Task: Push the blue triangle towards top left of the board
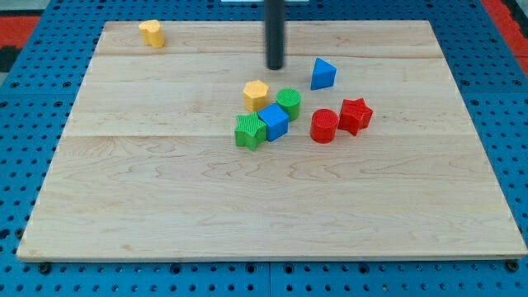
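The blue triangle [322, 73] lies on the wooden board [165, 190], right of centre in the upper part. My tip [275, 67] comes down from the view's top and rests on the board to the left of the blue triangle, a small gap apart. It is just above the yellow hexagon block [256, 95].
Below the tip sits a cluster: the yellow hexagon, a green cylinder [289, 103], a blue cube [273, 122] and a green star-like block [249, 132]. A red cylinder [323, 125] and a red star [355, 115] lie to the right. A yellow block [152, 33] sits at top left.
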